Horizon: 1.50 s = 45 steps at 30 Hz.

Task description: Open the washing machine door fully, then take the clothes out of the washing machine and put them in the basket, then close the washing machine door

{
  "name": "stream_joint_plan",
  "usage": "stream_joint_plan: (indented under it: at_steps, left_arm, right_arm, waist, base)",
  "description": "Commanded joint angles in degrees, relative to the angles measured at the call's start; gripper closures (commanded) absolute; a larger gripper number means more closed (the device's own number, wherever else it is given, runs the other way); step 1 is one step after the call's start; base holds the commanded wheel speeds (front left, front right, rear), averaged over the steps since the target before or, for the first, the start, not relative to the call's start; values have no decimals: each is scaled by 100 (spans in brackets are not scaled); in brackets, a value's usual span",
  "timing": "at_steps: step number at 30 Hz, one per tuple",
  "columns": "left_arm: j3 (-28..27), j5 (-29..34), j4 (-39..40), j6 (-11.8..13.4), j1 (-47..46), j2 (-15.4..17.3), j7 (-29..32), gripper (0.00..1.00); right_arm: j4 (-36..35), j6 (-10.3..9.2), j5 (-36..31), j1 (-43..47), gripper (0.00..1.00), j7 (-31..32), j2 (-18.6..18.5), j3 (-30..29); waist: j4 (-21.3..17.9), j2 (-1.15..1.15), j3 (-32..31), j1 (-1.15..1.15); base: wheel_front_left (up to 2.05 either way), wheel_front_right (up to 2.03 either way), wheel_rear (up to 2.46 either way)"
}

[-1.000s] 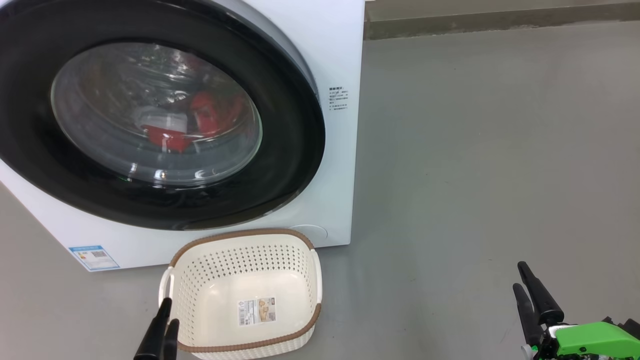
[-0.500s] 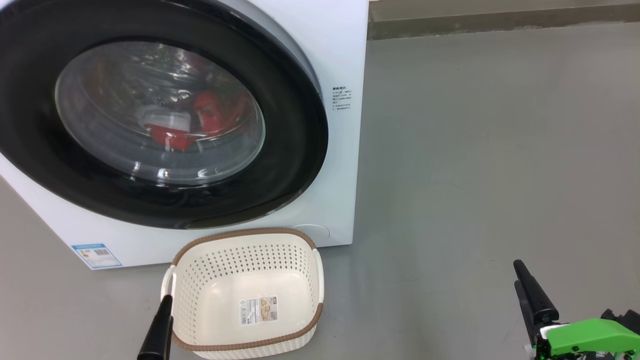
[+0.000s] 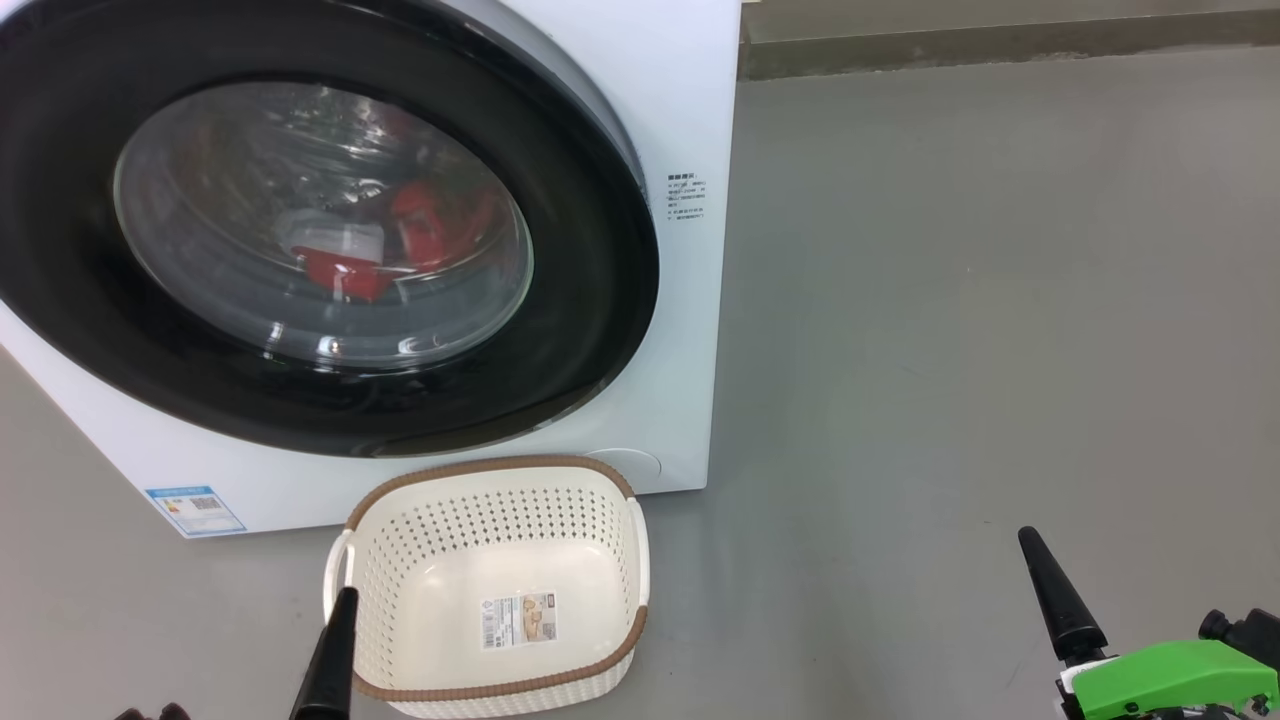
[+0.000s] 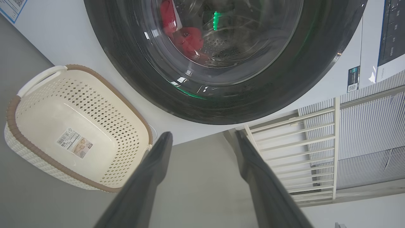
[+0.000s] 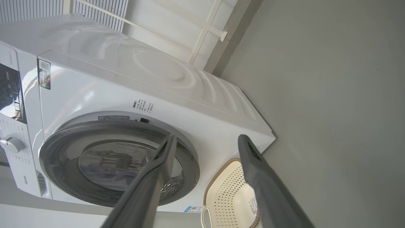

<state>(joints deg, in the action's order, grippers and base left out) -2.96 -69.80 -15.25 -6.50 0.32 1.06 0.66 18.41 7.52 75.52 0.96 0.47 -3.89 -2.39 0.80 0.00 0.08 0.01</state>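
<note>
The left gripper and right gripper match: each has two long dark grey fingers, flat-faced, broad at the base, tapering to blunt tips. In the head view the fingers read black. Behind the right gripper's finger base: small white collar, then bright green angular housing, black knob at its rear.

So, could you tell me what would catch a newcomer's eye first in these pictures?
The washing machine door, a big glossy black ring, takes the upper left of the head view, slightly ajar, with the red clothes showing through its glass. Below it on the floor sits the empty cream basket.
</note>
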Motion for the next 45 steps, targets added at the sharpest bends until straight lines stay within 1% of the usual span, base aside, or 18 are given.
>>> stream_joint_plan:
  at_steps: [1,20,45]
  left_arm:
    - [-18,340,221,53,-15,86,-87,0]
    - [105,1853,417,328,88,125,-392,0]
    - [212,3735,686,582,238,225,-832,0]
  right_arm:
    - [-205,0,-205,-96,0,-77,-123,78]
    - [-313,-1,-1247,-72,0,-380,-340,386]
    - [-432,-2,-2587,-16,0,-818,-591,769]
  waist:
    - [-1,0,2,0]
    - [2,0,23,0]
    - [-5,0,37,-1]
  base:
    - [0,0,0]
    - [0,0,0]
    - [0,0,0]
